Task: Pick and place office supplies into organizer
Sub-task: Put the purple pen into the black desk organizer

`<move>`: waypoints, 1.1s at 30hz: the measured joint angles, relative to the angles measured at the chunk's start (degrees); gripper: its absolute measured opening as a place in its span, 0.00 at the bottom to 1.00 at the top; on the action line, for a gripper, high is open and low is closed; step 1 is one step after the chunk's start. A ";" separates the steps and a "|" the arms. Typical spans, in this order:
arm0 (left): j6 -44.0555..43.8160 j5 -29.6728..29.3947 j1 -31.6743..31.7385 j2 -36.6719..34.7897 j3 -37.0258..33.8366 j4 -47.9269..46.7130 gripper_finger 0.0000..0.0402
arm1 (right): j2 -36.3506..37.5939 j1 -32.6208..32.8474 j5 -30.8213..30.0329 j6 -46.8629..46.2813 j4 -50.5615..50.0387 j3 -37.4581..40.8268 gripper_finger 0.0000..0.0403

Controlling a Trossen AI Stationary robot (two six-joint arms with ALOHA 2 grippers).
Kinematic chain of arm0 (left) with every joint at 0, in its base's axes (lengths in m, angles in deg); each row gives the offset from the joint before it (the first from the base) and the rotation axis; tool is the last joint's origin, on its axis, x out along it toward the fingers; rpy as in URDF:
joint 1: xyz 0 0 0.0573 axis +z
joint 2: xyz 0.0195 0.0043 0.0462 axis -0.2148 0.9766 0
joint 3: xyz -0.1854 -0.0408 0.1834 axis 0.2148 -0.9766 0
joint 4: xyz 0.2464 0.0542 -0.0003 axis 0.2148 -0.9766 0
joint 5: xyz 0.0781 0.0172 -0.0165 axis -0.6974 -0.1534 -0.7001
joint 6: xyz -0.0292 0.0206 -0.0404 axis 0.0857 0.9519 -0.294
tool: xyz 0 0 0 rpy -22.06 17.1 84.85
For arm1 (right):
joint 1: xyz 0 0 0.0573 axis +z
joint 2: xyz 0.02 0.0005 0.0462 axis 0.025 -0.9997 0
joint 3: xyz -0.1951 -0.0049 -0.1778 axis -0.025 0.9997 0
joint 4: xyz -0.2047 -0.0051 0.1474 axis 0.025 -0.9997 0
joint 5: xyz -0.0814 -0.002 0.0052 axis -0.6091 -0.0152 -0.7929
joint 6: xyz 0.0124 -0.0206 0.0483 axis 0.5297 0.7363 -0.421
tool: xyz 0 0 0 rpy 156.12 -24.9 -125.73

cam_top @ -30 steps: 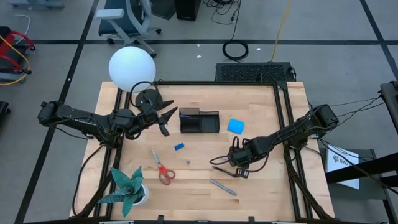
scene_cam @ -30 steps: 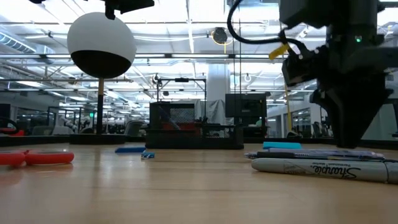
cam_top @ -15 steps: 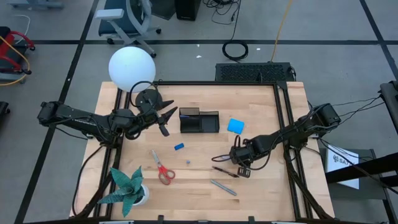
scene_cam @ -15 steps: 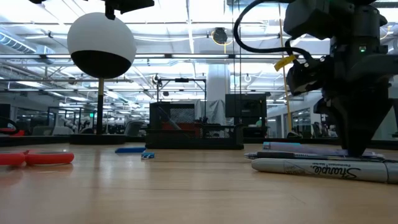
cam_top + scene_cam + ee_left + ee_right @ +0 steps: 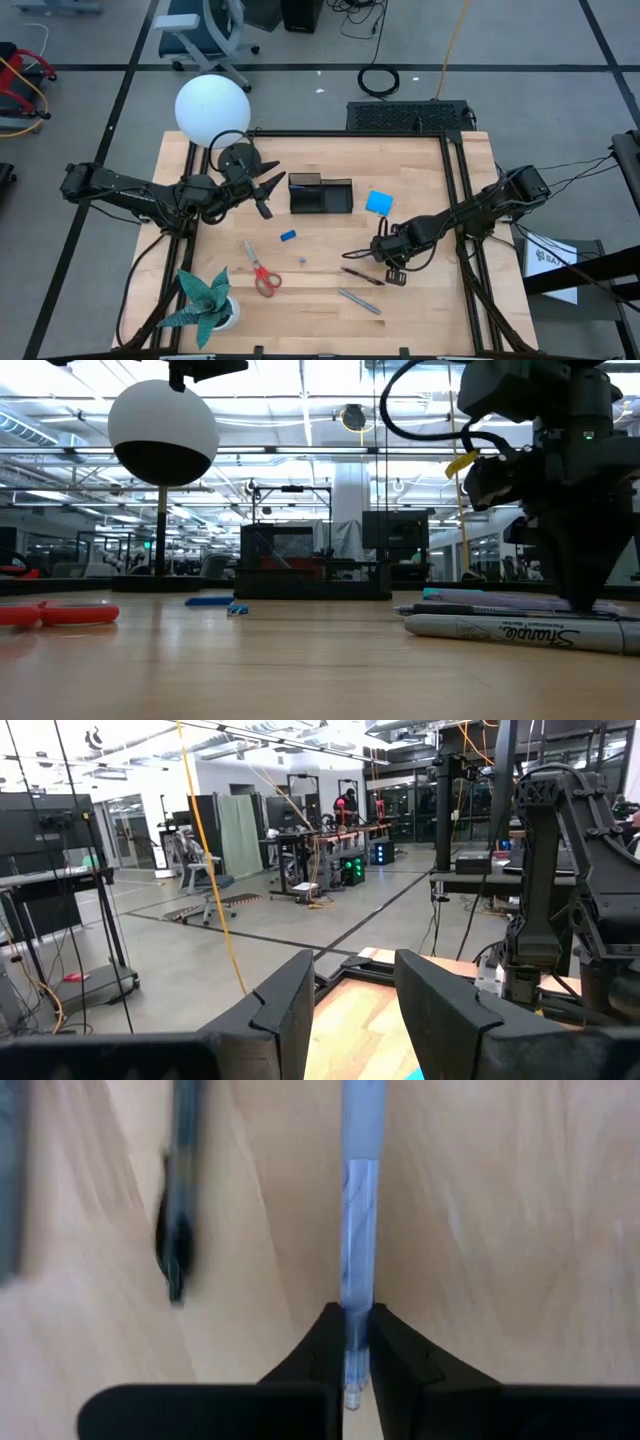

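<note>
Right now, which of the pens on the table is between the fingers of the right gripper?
The clear, purple-tinted pen: the right gripper is shut on it. The dark pen lies beside it untouched, and the grey marker lies apart.

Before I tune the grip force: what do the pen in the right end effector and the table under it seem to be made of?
The pen looks like plastic: a see-through barrel with an inner tube showing, then an opaque lavender section. The table looks like light wood with a smooth matte finish: fine grain lines run along it. The right end effector is closed on the pen.
</note>
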 joint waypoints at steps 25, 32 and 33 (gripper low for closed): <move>-0.72 0.00 0.00 -0.02 0.00 0.00 0.37 | 7.30 -2.94 0.20 2.59 7.53 -1.34 0.02; -0.81 0.00 0.33 -0.02 0.00 0.08 0.37 | 2.47 -3.16 5.11 4.70 11.71 -1.34 0.02; -0.85 0.00 0.33 -0.02 0.00 0.04 0.37 | 2.30 -3.16 5.84 5.59 12.47 -1.34 0.02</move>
